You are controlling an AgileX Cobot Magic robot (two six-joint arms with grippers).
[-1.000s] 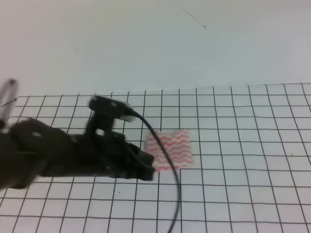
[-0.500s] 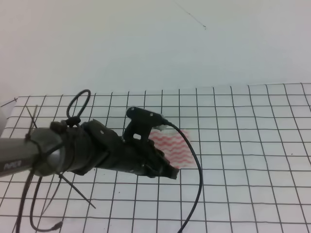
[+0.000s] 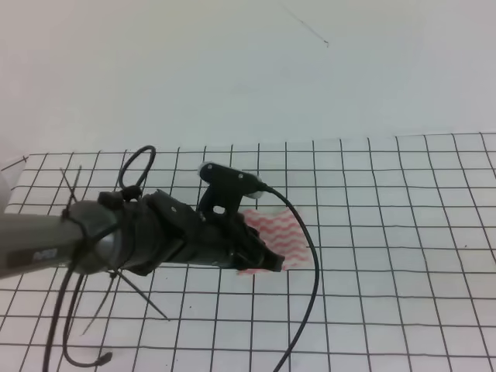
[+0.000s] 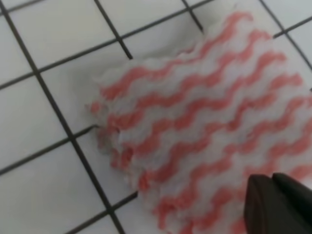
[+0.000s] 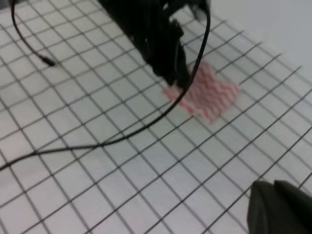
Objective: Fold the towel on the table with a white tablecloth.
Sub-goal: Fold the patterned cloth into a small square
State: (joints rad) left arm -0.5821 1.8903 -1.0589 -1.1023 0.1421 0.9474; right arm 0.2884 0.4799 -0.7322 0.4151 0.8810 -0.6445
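The towel (image 3: 273, 236), a thin cloth with pink-red and white wavy stripes, lies on the table with a white tablecloth (image 3: 403, 232), just right of centre in the exterior high view. It covers a few squares of the black grid. In the left wrist view the towel (image 4: 195, 126) fills the centre and right of the frame, with its ragged edge toward the left and lower left. In the right wrist view the towel (image 5: 209, 92) sits in the upper centre-right of the frame.

The left arm (image 3: 116, 240) enters from the left edge of the exterior high view and extends toward the centre. The left gripper (image 3: 267, 260) is positioned at the lower left edge of the towel, and its tip overlaps the cloth. The left wrist view shows only a dark fingertip (image 4: 280, 204) in the lower right corner, over the towel. Whether the fingers of the left gripper are apart or together cannot be determined, nor whether they grip the cloth.

A black cable (image 3: 306, 310) runs from the wrist camera mount (image 3: 229, 186) down to the bottom edge of the frame, passing across the right part of the towel.

The right gripper (image 5: 280, 209) appears only as a dark shape in the lower right corner of the right wrist view, well apart from the towel. Its finger state cannot be determined.
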